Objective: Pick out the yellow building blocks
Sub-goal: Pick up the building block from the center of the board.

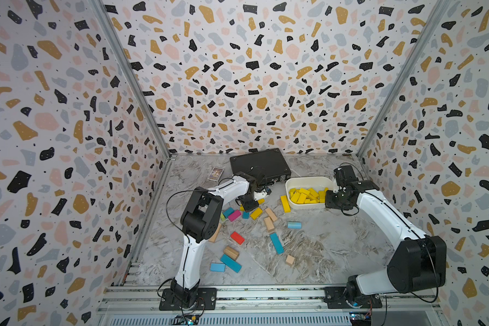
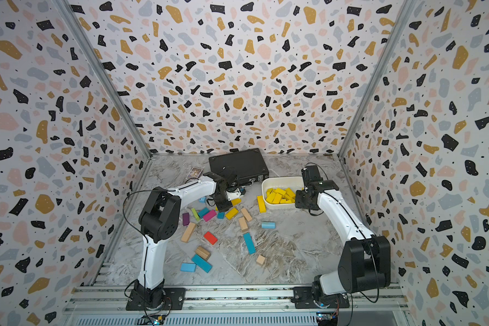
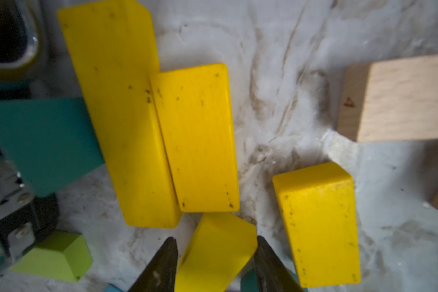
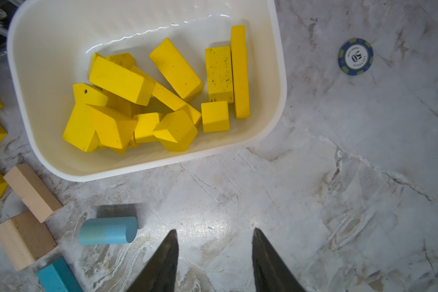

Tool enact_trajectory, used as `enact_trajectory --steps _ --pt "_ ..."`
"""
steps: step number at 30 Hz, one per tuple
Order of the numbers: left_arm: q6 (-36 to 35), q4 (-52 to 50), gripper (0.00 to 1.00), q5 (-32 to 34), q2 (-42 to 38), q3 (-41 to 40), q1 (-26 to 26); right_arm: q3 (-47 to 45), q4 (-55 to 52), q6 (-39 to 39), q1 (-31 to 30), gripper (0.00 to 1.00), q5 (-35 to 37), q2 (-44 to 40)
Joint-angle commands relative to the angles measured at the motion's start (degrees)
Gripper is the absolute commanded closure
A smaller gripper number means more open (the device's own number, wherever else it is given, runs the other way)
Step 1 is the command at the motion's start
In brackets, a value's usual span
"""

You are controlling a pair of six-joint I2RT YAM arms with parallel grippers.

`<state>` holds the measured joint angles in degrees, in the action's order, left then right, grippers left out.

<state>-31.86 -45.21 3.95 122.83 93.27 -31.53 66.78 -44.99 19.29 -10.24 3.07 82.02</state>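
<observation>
Near the far edge of the bench, left pincer straddles a small yellow block across its short width, grip uncertain; right pincer gapes empty beside the white tub.

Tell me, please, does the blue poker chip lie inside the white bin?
No, the poker chip lies on the marble table, apart from the white bin.

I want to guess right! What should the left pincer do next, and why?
Probably squeeze shut on the small yellow block. The left pincer has a jaw on each side of it, so it looks lined up for a grip.
</observation>
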Motion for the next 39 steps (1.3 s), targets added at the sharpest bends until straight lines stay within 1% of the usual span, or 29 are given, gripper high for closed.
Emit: enact_trajectory --steps 1,9,14,16,18,20,22,26,30,31,34,36,39 --pt "0.7 0.0 0.53 0.0 0.0 0.4 0.5 -0.2 -1.2 0.8 0.2 0.51 0.4 -1.8" --pt "1.4 0.0 0.64 -0.4 0.2 -0.2 0.8 -0.2 -1.1 0.8 0.2 0.52 1.0 -2.1" --pt "1.2 0.2 0.68 0.5 0.1 -0.2 0.8 -0.4 -1.2 0.8 0.2 0.52 1.0 -2.2" --pt "1.1 0.5 0.67 1.4 0.2 -0.4 0.9 -0.4 -1.2 0.8 0.2 0.52 0.9 -2.4" --pt "0.9 0.8 0.62 2.5 0.4 -0.7 0.9 -0.5 -1.1 0.8 0.2 0.52 0.9 -2.5" --pt "0.9 0.9 0.62 2.8 0.5 -0.8 0.9 -0.4 -1.2 0.9 0.2 0.52 1.0 -2.7" --pt "1.0 1.1 0.63 3.0 0.5 -1.0 0.9 -0.5 -1.2 0.9 0.2 0.52 1.1 -3.0" --pt "0.6 1.6 0.69 3.2 0.4 -1.1 0.9 -0.5 -1.2 0.9 0.2 0.52 1.2 -3.2" --pt "0.6 1.9 0.81 3.5 -0.7 -0.9 1.0 -0.3 -1.3 0.8 0.2 0.52 1.2 -3.3" --pt "0.7 2.1 0.83 3.5 -1.4 -1.0 1.0 -0.3 -1.4 0.8 0.2 0.52 1.2 -3.4" --pt "2.0 3.7 0.89 2.9 -5.2 -1.7 1.0 -0.1 -1.4 0.7 0.1 0.52 1.3 -3.8" --pt "3.8 5.7 0.92 1.8 -9.0 -3.0 1.0 0.0 -1.5 0.7 0.2 0.52 1.3 -4.0" --pt "8.8 9.0 1.00 -1.1 -15.2 -5.1 1.0 0.1 -1.4 0.6 0.2 0.52 0.7 -4.6"
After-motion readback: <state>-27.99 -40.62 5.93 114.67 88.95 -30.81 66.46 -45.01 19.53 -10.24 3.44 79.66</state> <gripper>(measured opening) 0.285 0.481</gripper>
